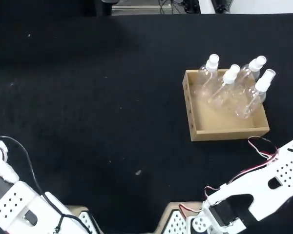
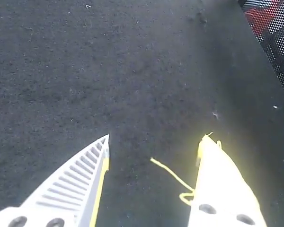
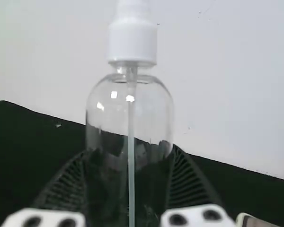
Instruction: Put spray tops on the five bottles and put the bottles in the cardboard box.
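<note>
Clamping a clear bottle [image 3: 109,123] low on its body, the right gripper [image 3: 130,158] has one dark ribbed finger pressed against each side of the glassy wall. A white spray top [image 3: 132,40] sits on this bottle's neck, and its thin dip tube runs straight down through the middle. Behind the held bottle are a pale wall and a stretch of the black tabletop [image 3: 23,137].

The left gripper [image 2: 156,138] hangs over bare black tabletop with its two pale fingers spread well apart and nothing between them. A loose yellow strand [image 2: 173,177] curls beside one finger. A black mesh [image 2: 279,56] stands past the tabletop's edge, with something red behind it.

In the high view the cardboard box [image 1: 224,131] lies on the right half of the tabletop, open side up. Four bottles [image 1: 222,95] lean together in its far end, each clear and each capped with a white spray top; the near end of the box floor is bare. One white arm [image 1: 14,204] shows at the lower left edge, and another white arm [image 1: 268,187] with red and white wires lies at the lower right, just near the box's front wall
</note>
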`<state>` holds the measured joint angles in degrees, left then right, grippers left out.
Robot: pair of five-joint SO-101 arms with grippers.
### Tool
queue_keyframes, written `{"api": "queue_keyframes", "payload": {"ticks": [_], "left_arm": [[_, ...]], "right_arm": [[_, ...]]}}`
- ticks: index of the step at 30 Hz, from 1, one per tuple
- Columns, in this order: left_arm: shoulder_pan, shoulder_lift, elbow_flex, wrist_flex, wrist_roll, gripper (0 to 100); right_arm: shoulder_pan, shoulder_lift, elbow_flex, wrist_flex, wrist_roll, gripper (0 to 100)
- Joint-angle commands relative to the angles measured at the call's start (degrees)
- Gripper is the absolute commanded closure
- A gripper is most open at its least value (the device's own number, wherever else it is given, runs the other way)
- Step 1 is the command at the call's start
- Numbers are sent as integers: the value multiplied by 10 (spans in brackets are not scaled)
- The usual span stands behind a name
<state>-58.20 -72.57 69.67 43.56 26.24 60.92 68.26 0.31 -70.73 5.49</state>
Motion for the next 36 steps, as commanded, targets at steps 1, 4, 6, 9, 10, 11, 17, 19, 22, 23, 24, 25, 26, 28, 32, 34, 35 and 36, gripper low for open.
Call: {"api": "queue_keyframes", "payload": {"ticks": [1,4,6,9,10,11,17,19,22,23,24,25,26,28,32,34,35,36], "left_arm": [[6,-8,-19,-2,6,721],[6,-8,-19,-2,6,721],[6,-8,-19,-2,6,721],[6,-8,-19,-2,6,721],[6,-8,-19,-2,6,721],[6,-8,-20,-2,6,721],[6,-8,-20,-2,6,721],[6,-8,-20,-2,6,721],[6,-8,-20,-2,6,721],[6,-8,-20,-2,6,721],[6,-8,-20,-2,6,721],[6,-8,-21,-2,6,721],[6,-8,-21,-2,6,721],[6,-8,-21,-2,6,721],[6,-8,-21,-2,6,721],[6,-8,-21,-2,6,721],[6,-8,-21,-2,6,721],[6,-8,-21,-2,6,721]], "right_arm": [[-16,-3,-25,-2,4,985],[-19,-3,-25,-2,4,985],[-20,-2,-24,-2,2,984],[-20,0,-24,-2,-1,919],[-21,0,-24,-2,-1,884],[-21,0,-24,-3,-1,847],[-21,0,-24,-4,-1,780],[-21,-2,-24,-4,-1,790],[-21,-3,-24,-17,-1,793],[-21,-3,-22,-31,-1,790],[-21,-3,-21,-47,-1,790],[-21,-3,-21,-55,0,790],[-21,-3,-21,-58,2,790],[-21,-3,-21,-58,3,789],[-21,-4,-24,-58,4,789],[-21,-4,-25,-62,4,789],[-22,-6,-25,-62,4,789],[-25,-10,-25,-62,4,789]]}}
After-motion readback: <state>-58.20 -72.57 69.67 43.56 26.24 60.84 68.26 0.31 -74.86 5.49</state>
